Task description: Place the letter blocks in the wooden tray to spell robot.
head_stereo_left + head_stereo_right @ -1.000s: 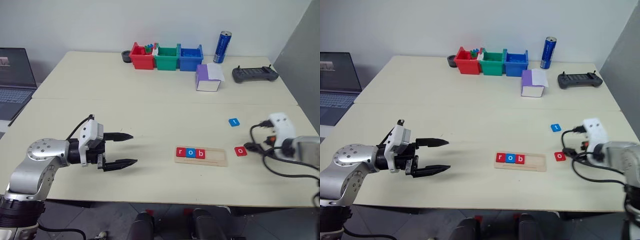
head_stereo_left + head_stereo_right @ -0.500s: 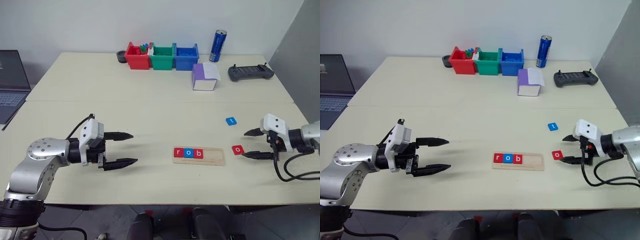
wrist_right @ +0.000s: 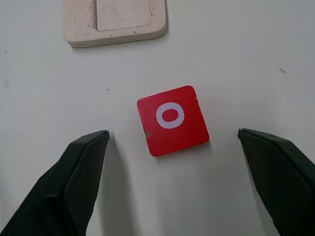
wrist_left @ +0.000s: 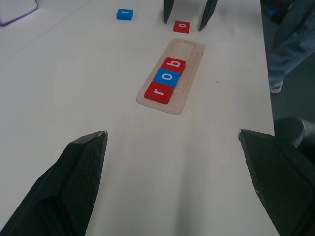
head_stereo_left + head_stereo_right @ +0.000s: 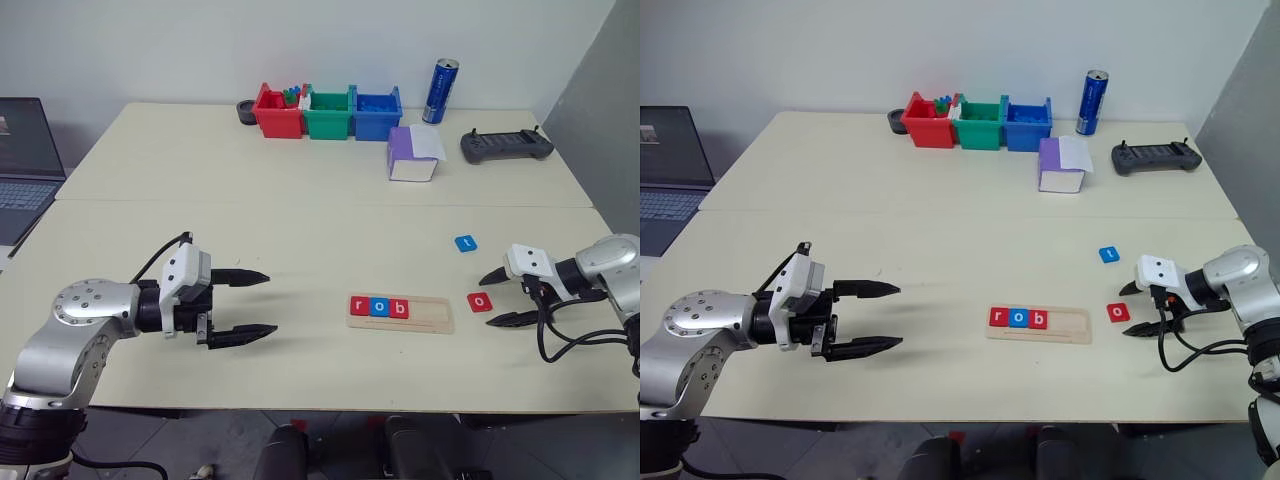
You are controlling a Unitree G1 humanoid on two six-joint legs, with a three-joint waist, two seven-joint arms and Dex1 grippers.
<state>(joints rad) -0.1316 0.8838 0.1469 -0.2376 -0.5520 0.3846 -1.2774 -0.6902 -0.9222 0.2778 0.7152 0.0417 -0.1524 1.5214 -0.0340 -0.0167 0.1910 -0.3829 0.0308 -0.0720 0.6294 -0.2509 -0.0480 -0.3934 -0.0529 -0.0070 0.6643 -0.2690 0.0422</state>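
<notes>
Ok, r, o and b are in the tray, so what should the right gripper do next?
Probably lower the open right gripper and close it on the red o block. That block lies flat on the table between its fingers, untouched, and the wooden tray has its fourth slot free beside the b block.

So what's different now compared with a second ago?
The right gripper has swung down and turned toward the red o block; its open fingers now flank it without gripping. The left gripper stays open and in place. Wooden tray with r, o, b and the blue t block are unchanged.
</notes>
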